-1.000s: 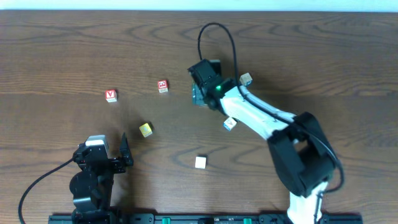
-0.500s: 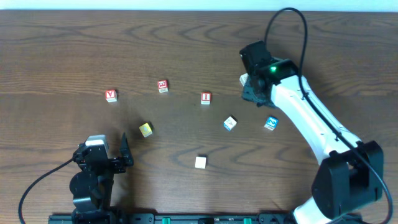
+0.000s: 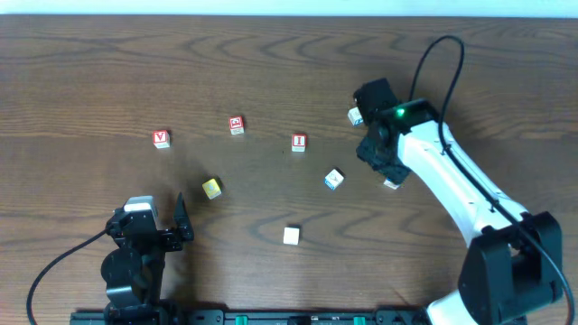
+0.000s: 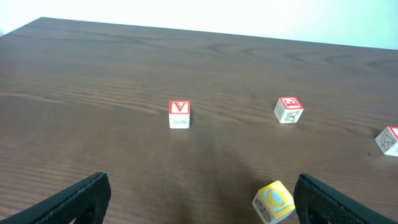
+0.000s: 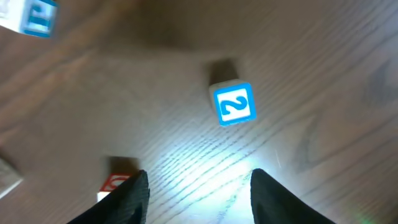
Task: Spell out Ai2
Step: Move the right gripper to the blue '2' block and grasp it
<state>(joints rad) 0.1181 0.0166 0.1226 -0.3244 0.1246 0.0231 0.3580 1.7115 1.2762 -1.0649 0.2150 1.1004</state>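
Eight cubes lie on the wooden table [image 3: 90,72]. Three are red-framed and sit in a far row: the A cube [image 3: 161,138] at left, a symbol cube [image 3: 236,125], then the I cube [image 3: 299,141]. Nearer lie one yellow cube [image 3: 211,188] and one white cube [image 3: 291,236]. The blue-framed 2 cube [image 5: 233,104] lies to the right, just beyond the right gripper [image 5: 199,183], whose jaws are partly apart and hold nothing. The left gripper [image 4: 202,193] gapes wide, empty.

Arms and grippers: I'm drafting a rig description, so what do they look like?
The right arm has white links, black joints, a green light near the wrist and a looping black cable. The left arm is black, with a trailing black cable. The left gripper and right gripper have black fingers.
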